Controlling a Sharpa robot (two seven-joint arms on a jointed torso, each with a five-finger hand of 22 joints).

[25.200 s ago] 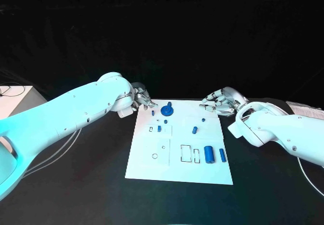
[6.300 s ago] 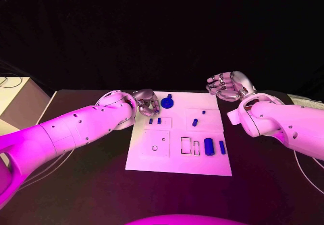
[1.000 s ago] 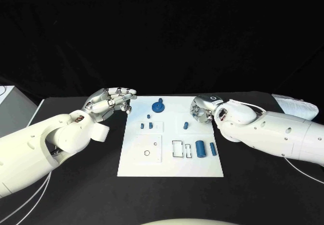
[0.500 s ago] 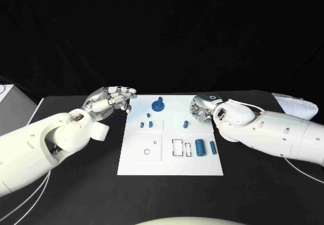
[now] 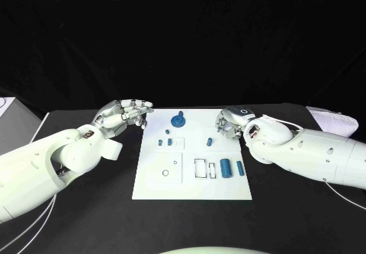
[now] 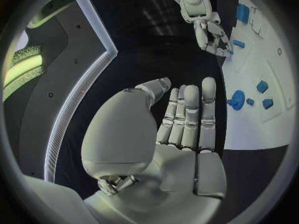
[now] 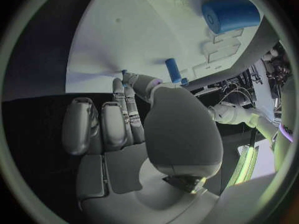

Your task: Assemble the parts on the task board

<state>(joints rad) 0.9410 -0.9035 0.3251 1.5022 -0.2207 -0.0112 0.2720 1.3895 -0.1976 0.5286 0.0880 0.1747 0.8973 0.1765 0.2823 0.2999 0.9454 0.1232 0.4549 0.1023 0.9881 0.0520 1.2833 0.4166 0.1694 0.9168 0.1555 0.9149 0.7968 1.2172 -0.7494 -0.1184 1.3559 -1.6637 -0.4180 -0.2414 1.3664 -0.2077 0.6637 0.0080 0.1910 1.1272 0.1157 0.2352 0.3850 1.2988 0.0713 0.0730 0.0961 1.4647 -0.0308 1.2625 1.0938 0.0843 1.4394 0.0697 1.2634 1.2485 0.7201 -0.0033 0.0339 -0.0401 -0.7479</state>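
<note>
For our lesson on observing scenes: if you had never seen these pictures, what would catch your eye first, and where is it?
First the white rectangular task board, bright in the middle of the black table, dotted with small blue parts, the round blue gear-like piece near its far edge. Then the two silver many-fingered hands flanking that far end: the left hand beside the board's far left corner, holding nothing, and the right hand bent down at its right edge.

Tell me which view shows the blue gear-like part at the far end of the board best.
The head view: the gear-like part sits whole and unobstructed on the task board. The left wrist view shows it small beside the left hand. In the right wrist view I cannot make it out.
</note>
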